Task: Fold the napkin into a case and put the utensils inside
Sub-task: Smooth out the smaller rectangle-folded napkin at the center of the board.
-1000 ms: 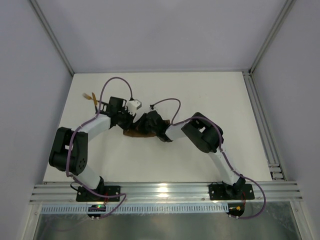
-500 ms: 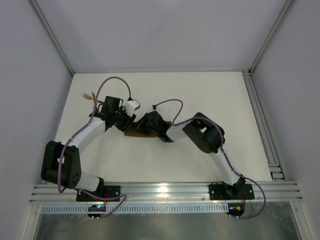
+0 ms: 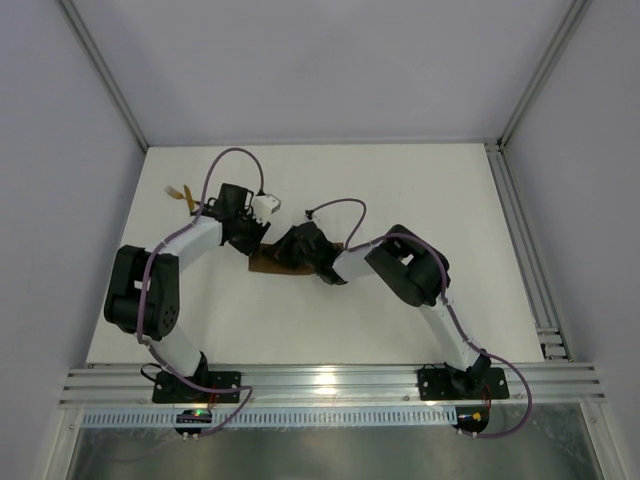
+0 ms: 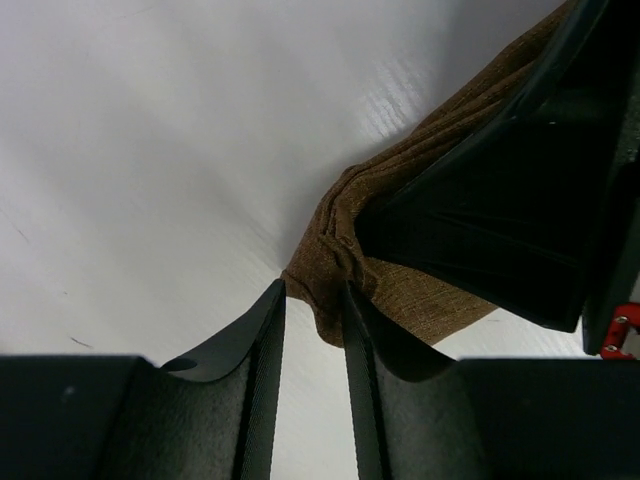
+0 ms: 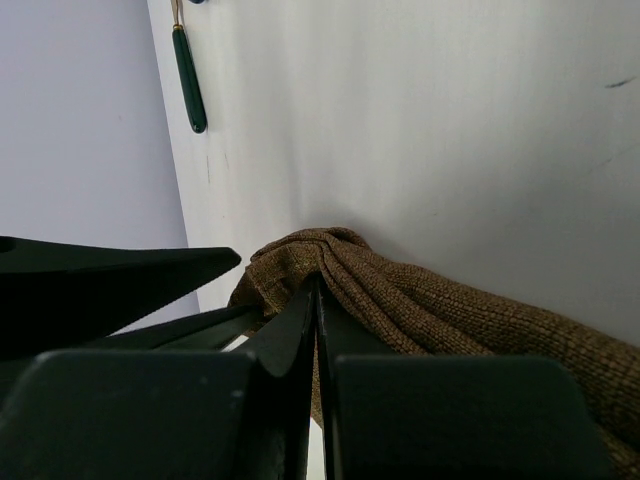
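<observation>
The brown napkin (image 3: 268, 264) lies bunched on the white table between my two arms. My right gripper (image 5: 316, 283) is shut, pinching a raised fold of the napkin (image 5: 420, 300). My left gripper (image 4: 312, 292) stands open a little, with the napkin's bunched end (image 4: 330, 255) between its fingertips; the right gripper's dark body (image 4: 500, 220) sits just beyond. The utensils (image 3: 180, 192) lie near the table's far-left side, apart from the cloth. One slim dark handle (image 5: 188, 85) shows in the right wrist view.
A metal frame rail (image 3: 525, 250) runs along the table's right edge and another rail (image 3: 330, 382) crosses the near edge at the arm bases. White walls enclose the table on three sides.
My left gripper has gone from shut to partly open at the napkin's end, and its elbow swung out and back. The right gripper has stayed shut on the cloth.
</observation>
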Controlling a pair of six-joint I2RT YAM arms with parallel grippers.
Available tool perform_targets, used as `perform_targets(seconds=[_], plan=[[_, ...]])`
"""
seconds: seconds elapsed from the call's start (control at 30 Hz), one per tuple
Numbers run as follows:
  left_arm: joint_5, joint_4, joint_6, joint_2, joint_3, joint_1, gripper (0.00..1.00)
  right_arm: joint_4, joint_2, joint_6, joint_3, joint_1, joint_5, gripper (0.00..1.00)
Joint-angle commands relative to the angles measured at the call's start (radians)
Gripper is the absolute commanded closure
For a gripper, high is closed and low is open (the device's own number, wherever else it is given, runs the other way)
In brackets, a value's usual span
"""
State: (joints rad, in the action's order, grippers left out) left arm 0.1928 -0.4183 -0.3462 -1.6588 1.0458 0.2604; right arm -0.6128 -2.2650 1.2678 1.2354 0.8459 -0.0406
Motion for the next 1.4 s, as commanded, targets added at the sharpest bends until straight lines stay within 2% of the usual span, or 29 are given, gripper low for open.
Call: perform_targets(seconds=[0.0, 0.2, 0.27, 0.43, 0.5, 0.57, 0.67, 0.8, 0.97, 1.17, 1.37], plan=[[-0.052, 0.046, -0.019, 0.005, 0.025, 0.000, 0.70, 0.076, 0.012, -0.008, -0.016, -0.014, 0.021, 0.97], [-0.124, 0.070, -0.050, -0.036, -0.009, 0.020, 0.77, 0.068, 0.010, -0.007, -0.016, -0.013, 0.021, 0.97], [-0.109, 0.098, -0.042, -0.038, -0.018, 0.031, 0.78, 0.070, 0.010, -0.010, -0.013, -0.013, 0.021, 0.97], [-0.027, 0.122, -0.040, -0.051, -0.020, 0.056, 0.75, 0.076, 0.010, -0.028, -0.008, -0.014, 0.012, 0.97], [-0.052, 0.116, -0.042, -0.061, -0.010, 0.056, 0.84, 0.087, 0.009, -0.062, 0.004, -0.016, -0.001, 0.97], [-0.067, 0.128, -0.042, -0.064, -0.010, 0.057, 0.97, 0.097, 0.004, -0.082, 0.025, -0.015, -0.013, 0.97], [-0.037, 0.171, -0.016, -0.038, -0.021, 0.056, 1.00, 0.052, -0.010, -0.099, 0.047, -0.015, -0.054, 0.97], [0.074, 0.263, 0.033, 0.048, -0.082, 0.056, 1.00, -0.020, -0.033, -0.102, 0.064, -0.015, -0.103, 0.97], [0.132, 0.315, 0.078, 0.113, -0.132, 0.054, 1.00, -0.045, -0.030, -0.107, 0.056, -0.015, -0.122, 0.97], [0.214, 0.239, 0.061, 0.117, -0.130, 0.054, 1.00, -0.126, -0.064, -0.028, 0.070, -0.031, -0.120, 0.97], [0.183, 0.196, 0.033, 0.116, -0.141, 0.054, 1.00, -0.047, -0.053, 0.024, 0.058, -0.037, -0.027, 0.97]])
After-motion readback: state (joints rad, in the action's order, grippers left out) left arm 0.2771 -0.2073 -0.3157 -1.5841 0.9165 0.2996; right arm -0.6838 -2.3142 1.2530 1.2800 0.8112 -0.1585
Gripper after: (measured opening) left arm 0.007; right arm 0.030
